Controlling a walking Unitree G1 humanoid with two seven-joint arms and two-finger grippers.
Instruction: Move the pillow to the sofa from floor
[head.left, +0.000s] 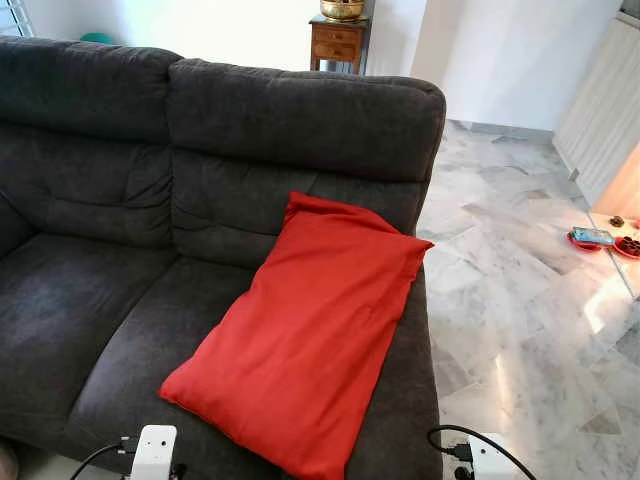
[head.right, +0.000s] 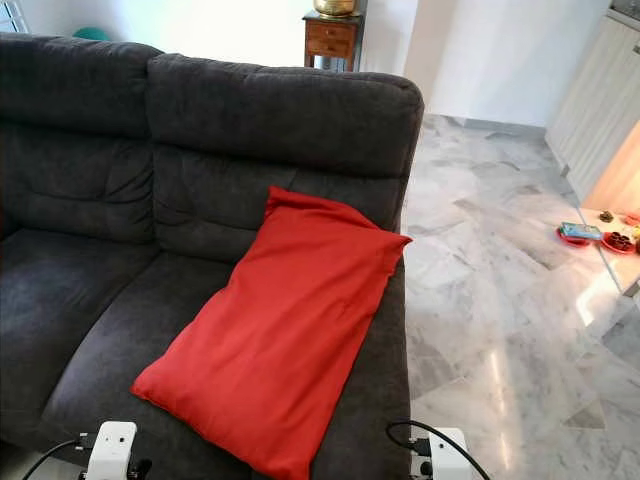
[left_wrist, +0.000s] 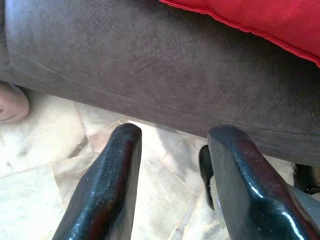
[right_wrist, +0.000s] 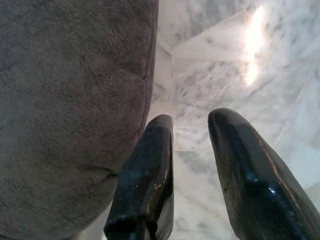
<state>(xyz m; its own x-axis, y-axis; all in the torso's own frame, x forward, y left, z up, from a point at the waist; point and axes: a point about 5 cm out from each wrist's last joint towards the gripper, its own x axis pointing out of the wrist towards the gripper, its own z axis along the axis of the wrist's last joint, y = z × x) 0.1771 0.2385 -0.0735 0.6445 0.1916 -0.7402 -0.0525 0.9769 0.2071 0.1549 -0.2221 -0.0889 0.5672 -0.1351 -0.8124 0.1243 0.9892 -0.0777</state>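
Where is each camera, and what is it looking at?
Left eye: head, looking down at red pillow on sofa.
Right eye: head, same scene.
Left wrist: along open left tool toward sofa front, pillow edge, floor.
Right wrist: along open right tool, sofa side and floor.
All share the sofa.

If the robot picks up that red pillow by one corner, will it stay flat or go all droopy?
Probably droopy: the red pillow already bends, lower part on the sofa seat, top leaning on the backrest. It looks soft and puffy, so likely light for its size. Its cloth cover looks wrinkly, not shiny, so it probably won't slip much.
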